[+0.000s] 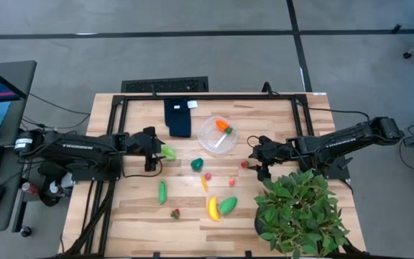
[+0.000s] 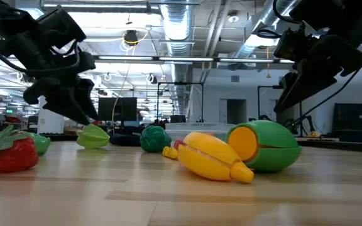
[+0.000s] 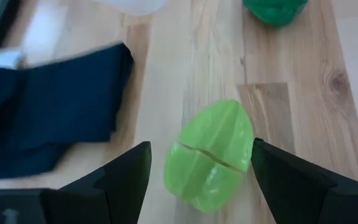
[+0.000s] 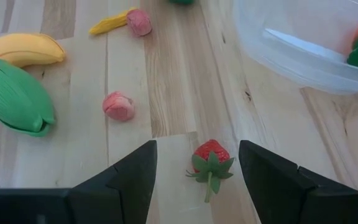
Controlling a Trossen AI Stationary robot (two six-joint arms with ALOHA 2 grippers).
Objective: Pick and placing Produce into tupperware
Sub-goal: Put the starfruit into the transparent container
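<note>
Nearest the low camera lie a banana [image 2: 213, 157] and a green pod [image 2: 266, 145], touching each other on the counter [image 1: 121, 208]; a strawberry [image 2: 12, 152] sits at that view's left edge.

Tupperware [image 1: 217, 135] stands on the far middle of the counter, seen from above, and holds one orange carrot [image 1: 223, 126] with a green top. All other produce is outside it. A dark green piece [image 1: 197, 164] lies just in front of the tupperware. A small pink piece [image 1: 208, 175] and a thin yellow piece [image 1: 204, 184] lie nearer the front, with a second pink piece [image 1: 230, 182] close by. A long green vegetable [image 1: 162, 191] lies left of these.

Left tool [image 1: 155, 151] is at the counter's left, fingers spread wide on either side of a light green piece [image 3: 209, 155]; the wrist view shows gaps on both sides, so the fingers are not touching it. A dark blue cloth [image 1: 180, 117] lies just beyond it.

Right tool [image 1: 254, 158] is right of the tupperware, also spread wide, with a second strawberry [image 4: 212, 158] on the counter between its fingers, ungripped. A potted plant [image 1: 300, 212] stands at the front right corner, close to the right arm.
</note>
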